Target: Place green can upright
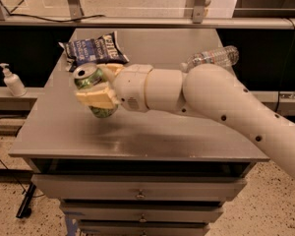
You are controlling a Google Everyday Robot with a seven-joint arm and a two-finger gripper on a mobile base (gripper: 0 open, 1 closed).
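Observation:
The green can [90,82] is held in my gripper [99,92] over the left middle of the grey table [152,136]. It is tilted, its silver top end pointing up and to the left, its green body partly hidden by the yellowish fingers [96,99]. The can's lower end [103,113] is close to the tabletop; I cannot tell whether it touches. My white arm reaches in from the right.
A dark blue chip bag [94,49] lies at the table's back left. A clear plastic water bottle [214,57] lies on its side at the back right, behind my arm. A soap dispenser [12,81] stands on a shelf left of the table.

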